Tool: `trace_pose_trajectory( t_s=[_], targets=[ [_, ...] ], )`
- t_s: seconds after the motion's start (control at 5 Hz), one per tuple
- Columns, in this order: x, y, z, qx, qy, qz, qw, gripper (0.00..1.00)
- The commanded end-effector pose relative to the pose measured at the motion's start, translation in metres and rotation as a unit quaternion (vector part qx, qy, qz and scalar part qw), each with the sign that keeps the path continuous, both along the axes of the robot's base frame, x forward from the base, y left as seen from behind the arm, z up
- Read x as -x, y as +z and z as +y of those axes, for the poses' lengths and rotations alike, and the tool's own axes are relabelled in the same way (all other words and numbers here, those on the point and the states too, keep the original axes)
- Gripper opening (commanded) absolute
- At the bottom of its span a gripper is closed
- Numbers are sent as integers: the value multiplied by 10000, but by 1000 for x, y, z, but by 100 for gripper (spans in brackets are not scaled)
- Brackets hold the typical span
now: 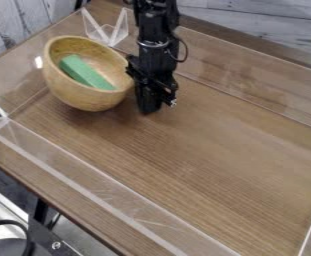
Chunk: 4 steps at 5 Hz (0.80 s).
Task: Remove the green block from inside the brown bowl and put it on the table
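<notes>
The brown bowl (91, 95) sits tilted on the table (211, 170) at the back left, its pale inside turned up and to the right. The green block (80, 70) lies slanted inside it, against the inner wall. My gripper (147, 100) points straight down with its dark fingertips low at the bowl's right rim, touching or nearly touching it. The fingers merge into one dark shape, so the gap between them is not readable. Nothing shows between them.
Clear acrylic walls (64, 165) edge the table on the near and left sides. A clear acrylic piece (102, 30) stands behind the bowl. Bare tabletop stretches to the right of and in front of the gripper.
</notes>
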State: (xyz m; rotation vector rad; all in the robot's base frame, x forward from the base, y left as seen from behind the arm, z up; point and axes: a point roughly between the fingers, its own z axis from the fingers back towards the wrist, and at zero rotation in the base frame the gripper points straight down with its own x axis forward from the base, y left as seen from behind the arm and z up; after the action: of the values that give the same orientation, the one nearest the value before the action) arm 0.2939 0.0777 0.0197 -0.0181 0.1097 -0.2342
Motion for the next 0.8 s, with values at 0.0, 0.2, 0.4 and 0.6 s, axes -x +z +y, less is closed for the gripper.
trace_pose_trajectory(
  t_s=[0.0,0.2,0.4,0.6],
  targets=[
    [-6,8,4,-48,48,-321,9995,0],
    [-7,12,7,-40,141,-524,9985,0],
    [-10,19,5,-55,250,-598,9979,0],
    [-14,23,2,-67,346,-654,9972,0]
  ],
)
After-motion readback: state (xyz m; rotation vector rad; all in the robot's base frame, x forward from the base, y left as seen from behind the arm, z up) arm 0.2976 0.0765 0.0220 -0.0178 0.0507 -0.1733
